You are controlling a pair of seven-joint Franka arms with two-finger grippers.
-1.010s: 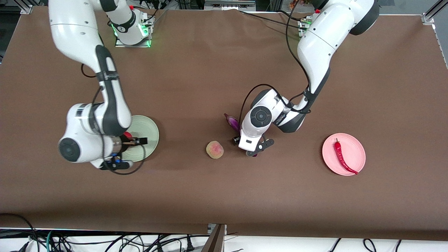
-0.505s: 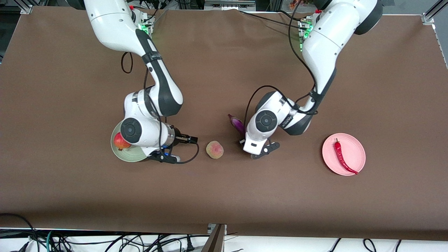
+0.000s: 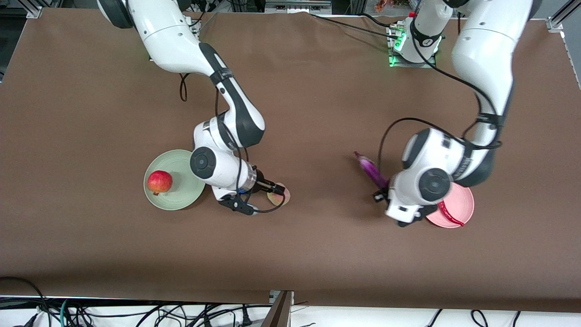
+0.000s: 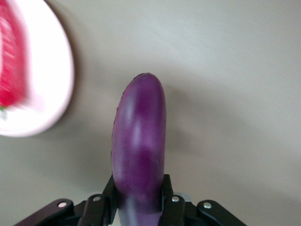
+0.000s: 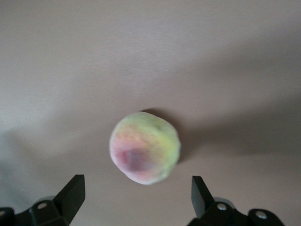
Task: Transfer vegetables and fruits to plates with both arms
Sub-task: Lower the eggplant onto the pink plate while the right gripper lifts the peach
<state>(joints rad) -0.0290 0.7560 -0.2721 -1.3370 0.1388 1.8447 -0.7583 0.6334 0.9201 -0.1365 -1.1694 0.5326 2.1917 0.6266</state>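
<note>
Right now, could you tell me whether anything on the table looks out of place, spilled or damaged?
Nothing stands out. The pomegranate sits on the green plate and the chili on the pink plate. The left gripper holds the eggplant beside the pink plate; the right gripper is open over the peach, which rests on the table.

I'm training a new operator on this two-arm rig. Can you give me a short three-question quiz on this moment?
1. True or false: the pomegranate lies on the green plate.
2. What does the left gripper hold? A) chili B) eggplant C) peach
3. Fill in: the open right gripper is over the ____.

Key: 1 true. 2 B, the eggplant, beside the pink plate, where the chili lies. 3 peach.
</note>
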